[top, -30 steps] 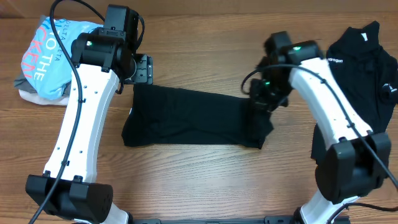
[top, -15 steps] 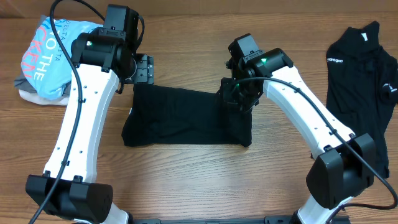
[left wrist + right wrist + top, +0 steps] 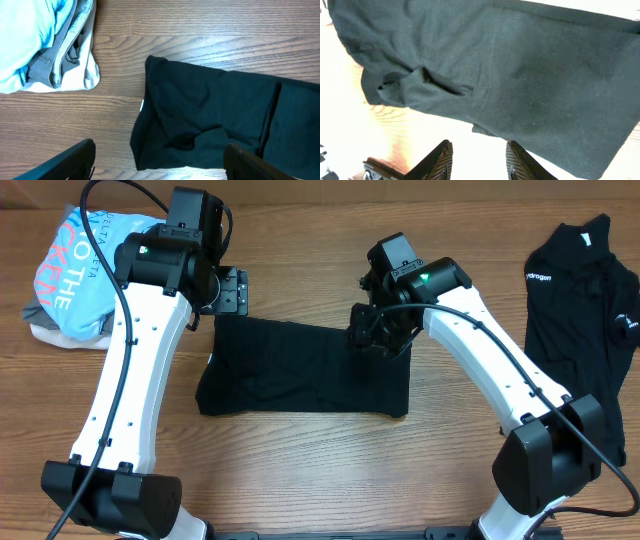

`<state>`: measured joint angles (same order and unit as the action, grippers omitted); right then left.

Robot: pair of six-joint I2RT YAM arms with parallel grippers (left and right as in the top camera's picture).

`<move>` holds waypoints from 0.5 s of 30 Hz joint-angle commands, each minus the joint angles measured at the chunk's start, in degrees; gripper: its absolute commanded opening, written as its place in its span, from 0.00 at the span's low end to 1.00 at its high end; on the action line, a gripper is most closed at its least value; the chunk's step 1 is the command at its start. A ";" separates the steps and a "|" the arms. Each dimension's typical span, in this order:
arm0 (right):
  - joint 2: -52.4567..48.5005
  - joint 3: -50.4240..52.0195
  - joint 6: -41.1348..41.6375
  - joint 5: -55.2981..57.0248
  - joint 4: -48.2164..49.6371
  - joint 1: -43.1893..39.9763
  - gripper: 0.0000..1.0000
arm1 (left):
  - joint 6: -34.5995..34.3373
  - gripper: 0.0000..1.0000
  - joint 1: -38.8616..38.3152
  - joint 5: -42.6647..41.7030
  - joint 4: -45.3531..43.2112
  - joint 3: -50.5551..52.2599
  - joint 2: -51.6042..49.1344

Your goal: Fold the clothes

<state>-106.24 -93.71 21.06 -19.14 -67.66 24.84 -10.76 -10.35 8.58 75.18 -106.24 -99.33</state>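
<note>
At the far left, a heap of garments topped by a light-blue lettered tee (image 3: 70,270) sits well apart from the work. The left claw (image 3: 159,145) hangs wide apart and empty over the left end of the folded black fabric shirt (image 3: 300,370), which lies mid-way along the wooden counter (image 3: 300,480). A rumple there could get pressed into the next fold. The right claw (image 3: 480,145), fingers apart with nothing between them, hovers well above the shirt's right flap and might snag it and drag the fold open.
</note>
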 commanded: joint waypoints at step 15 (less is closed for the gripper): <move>0.46 -0.50 -5.05 10.56 -8.31 -12.55 0.89 | 13.81 0.88 6.84 -19.85 -3.65 15.85 0.22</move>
<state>-106.24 -93.71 17.50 -9.43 -76.07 13.10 -3.81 -6.35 -2.68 72.75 -94.65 -99.33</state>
